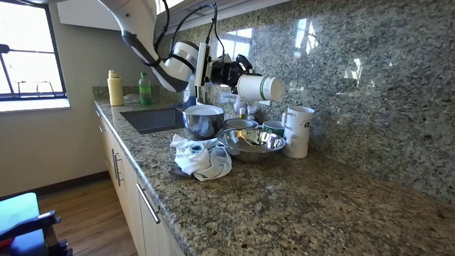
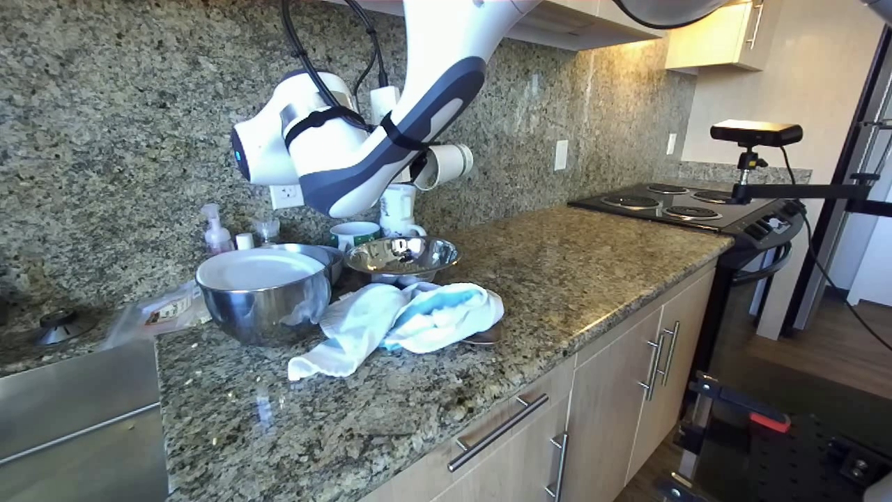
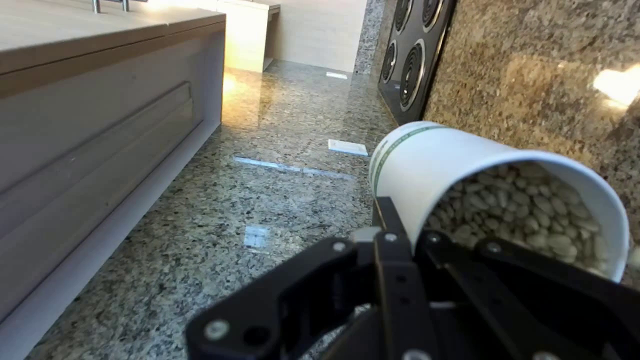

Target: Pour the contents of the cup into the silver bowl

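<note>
My gripper [image 1: 244, 75] is shut on the wall of the white cup [image 1: 254, 88], which has a green stripe near its base. In the wrist view the fingers [image 3: 409, 225] pinch the cup [image 3: 440, 160] near its rim, and one finger is inside the mouth. The cup lies nearly on its side and holds many pale beans or nuts. The silver bowl [image 1: 250, 156] stands on the counter below the cup. In an exterior view the bowl [image 2: 404, 263] sits lower and slightly left of the cup [image 2: 444, 166], and the arm hides most of the gripper. The bowl's contents cannot be made out.
A steel pot [image 1: 202, 124] with a white dish in it, a crumpled cloth [image 1: 202, 160], a green mug [image 1: 273, 127] and a tall white mug-like container [image 1: 298, 131] stand close around the bowl. The granite wall runs behind. A sink [image 1: 153, 121] lies beyond the pot.
</note>
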`<state>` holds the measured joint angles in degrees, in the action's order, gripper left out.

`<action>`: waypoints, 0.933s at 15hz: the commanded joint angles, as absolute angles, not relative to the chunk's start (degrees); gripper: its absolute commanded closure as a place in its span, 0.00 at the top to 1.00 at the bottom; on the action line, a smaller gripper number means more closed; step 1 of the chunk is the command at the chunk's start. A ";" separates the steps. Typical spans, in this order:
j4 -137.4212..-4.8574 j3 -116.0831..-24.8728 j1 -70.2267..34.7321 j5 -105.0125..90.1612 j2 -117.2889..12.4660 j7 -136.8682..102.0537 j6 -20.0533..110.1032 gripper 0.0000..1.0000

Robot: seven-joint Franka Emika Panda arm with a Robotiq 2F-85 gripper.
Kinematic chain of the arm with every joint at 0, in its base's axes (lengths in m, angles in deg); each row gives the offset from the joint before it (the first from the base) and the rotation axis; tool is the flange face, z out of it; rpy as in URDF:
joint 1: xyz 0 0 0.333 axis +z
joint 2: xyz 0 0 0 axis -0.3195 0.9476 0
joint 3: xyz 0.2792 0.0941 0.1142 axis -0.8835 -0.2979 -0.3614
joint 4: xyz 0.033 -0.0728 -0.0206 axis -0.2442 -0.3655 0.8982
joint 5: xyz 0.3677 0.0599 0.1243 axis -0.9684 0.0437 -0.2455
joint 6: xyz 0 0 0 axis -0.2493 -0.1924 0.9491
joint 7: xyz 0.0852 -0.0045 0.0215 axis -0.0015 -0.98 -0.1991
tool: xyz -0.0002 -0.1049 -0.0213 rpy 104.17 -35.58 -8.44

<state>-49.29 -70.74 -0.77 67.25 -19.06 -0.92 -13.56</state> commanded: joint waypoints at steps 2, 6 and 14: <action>-49.88 -71.28 -0.61 72.27 -18.13 -6.88 -16.53 0.00; -49.58 -71.38 -0.58 76.03 -16.77 -9.93 -16.90 0.00; -48.74 -71.96 -1.18 80.86 -15.27 -12.03 -17.65 0.00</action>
